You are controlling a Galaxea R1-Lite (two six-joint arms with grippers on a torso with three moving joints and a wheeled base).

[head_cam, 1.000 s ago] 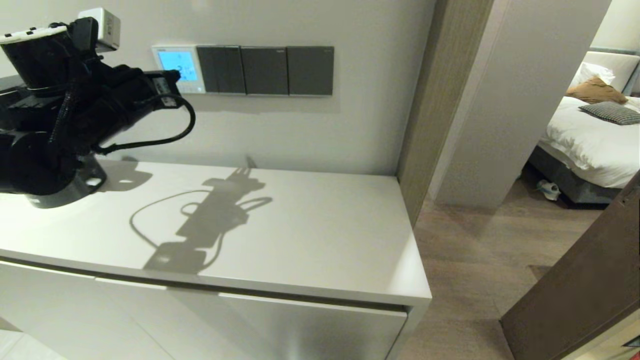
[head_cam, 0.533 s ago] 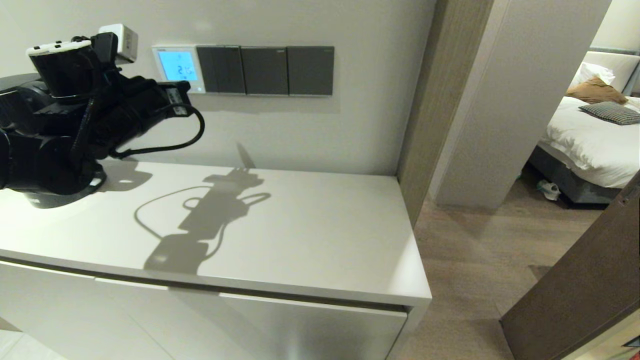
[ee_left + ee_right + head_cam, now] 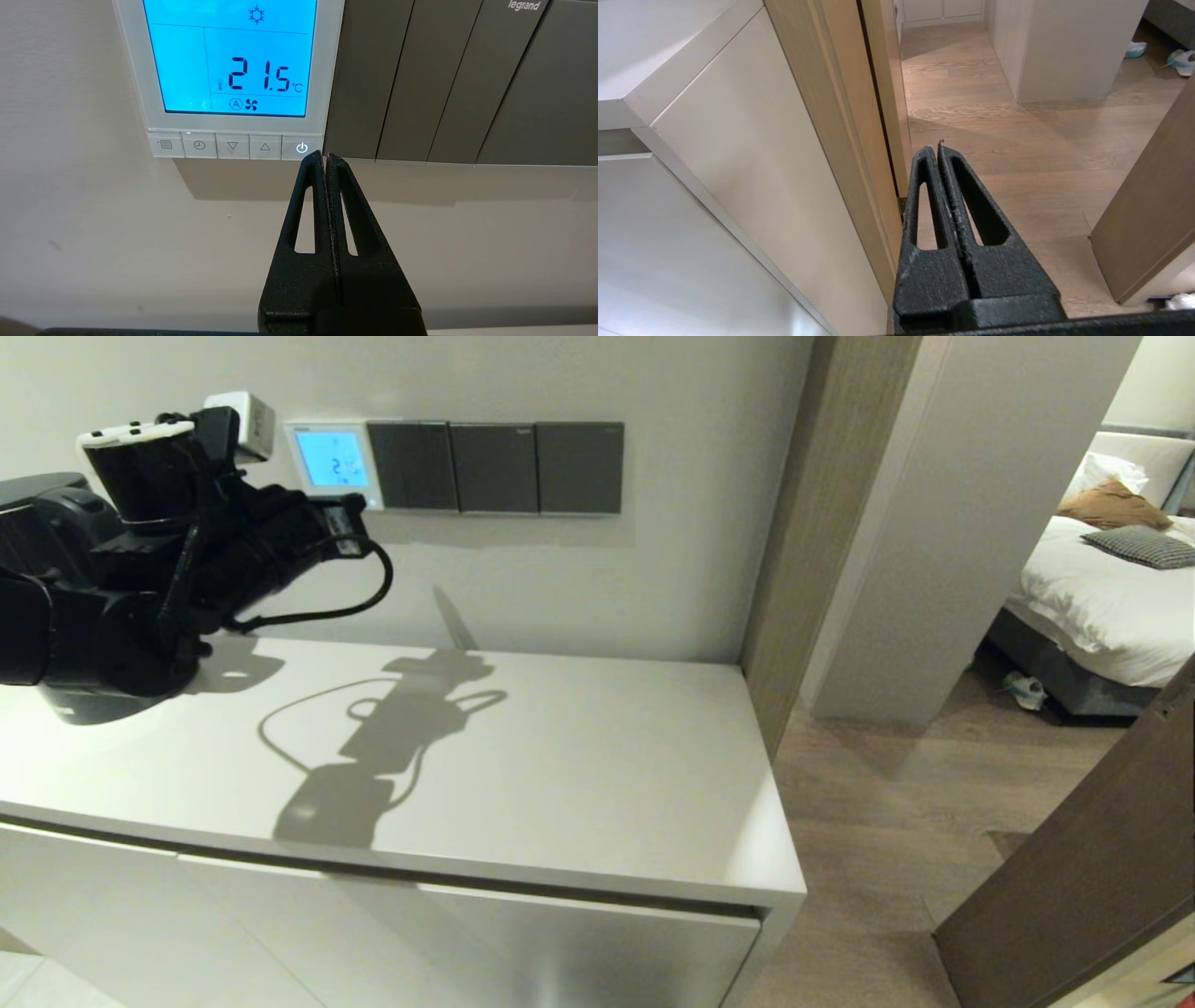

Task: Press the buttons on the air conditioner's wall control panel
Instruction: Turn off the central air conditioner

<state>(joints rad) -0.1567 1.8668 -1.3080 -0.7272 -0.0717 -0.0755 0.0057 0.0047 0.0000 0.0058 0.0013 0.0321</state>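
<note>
The white air conditioner control panel (image 3: 333, 464) hangs on the wall, its blue screen (image 3: 231, 56) lit and showing 21.5 °C. A row of buttons (image 3: 233, 146) runs under the screen, with a lit power button (image 3: 302, 148) at its end. My left gripper (image 3: 324, 156) is shut and empty, its tips just below the power button's corner, a little off the wall. In the head view it (image 3: 359, 513) sits just below the panel. My right gripper (image 3: 936, 148) is shut and empty, parked low beside the cabinet, out of the head view.
Three dark grey switch plates (image 3: 495, 467) adjoin the panel. A white cabinet top (image 3: 560, 775) lies below the arm. A wooden door frame (image 3: 794, 523) stands at the cabinet's end. A brown door (image 3: 1083, 868) and a bedroom with a bed (image 3: 1102, 588) lie beyond.
My left arm has moved right and down along the wall, uncovering a corner of the panel's screen. The gripper tip went from in front of the screen to below the panel's lower corner.
</note>
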